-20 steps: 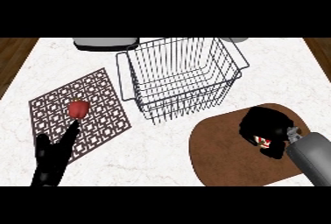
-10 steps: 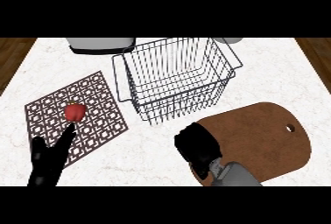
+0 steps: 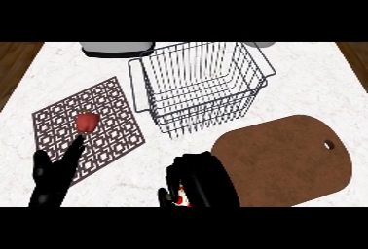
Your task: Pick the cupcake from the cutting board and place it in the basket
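Right hand [image 3: 200,181] shifted left, off cutting board [image 3: 287,155], fingers curled round cupcake [image 3: 182,197], held near side of wire basket [image 3: 201,87], well apart. Left hand [image 3: 54,177] lay open, left of basket. Next step likely needed: clear basket rim, then lower over centre before release.

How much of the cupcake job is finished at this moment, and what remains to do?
Done: the cupcake is off the cutting board, whose brown top shows nothing on it. In hand: the right hand is curled round the cupcake, beside the board's left edge. Left: carrying it to the wire basket and releasing it there; nothing lies in the basket yet.
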You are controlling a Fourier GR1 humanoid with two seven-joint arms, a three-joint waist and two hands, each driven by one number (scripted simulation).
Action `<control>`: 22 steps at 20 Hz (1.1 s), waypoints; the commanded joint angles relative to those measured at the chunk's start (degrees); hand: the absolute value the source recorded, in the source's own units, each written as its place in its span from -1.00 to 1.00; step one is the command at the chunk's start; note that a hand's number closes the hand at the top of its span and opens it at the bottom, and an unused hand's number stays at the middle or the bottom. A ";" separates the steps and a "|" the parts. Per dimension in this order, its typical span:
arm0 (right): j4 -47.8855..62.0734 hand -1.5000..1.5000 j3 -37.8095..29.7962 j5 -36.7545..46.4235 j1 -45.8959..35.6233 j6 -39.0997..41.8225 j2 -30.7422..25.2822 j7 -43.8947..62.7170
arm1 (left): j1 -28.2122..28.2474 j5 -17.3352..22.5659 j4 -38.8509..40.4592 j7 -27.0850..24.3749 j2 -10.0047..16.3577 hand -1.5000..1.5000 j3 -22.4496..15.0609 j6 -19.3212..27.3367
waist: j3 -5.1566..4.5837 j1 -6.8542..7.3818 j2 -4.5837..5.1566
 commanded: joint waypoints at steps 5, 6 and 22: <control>-11.86 1.00 4.04 3.14 -13.73 -10.51 0.60 28.98 | 2.07 0.13 2.89 0.11 -0.61 0.00 -0.68 -1.17 | -0.91 0.95 0.22; -13.32 1.00 6.72 4.79 -14.74 -10.58 0.60 32.66 | -0.08 0.11 4.60 0.90 -0.72 0.00 -0.23 -0.79 | -0.96 0.04 0.12; 6.71 1.00 -17.41 -5.04 -50.68 -5.52 0.58 46.74 | 2.57 -2.02 1.66 -0.49 -3.33 0.00 -3.05 -0.24 | -0.73 1.99 0.87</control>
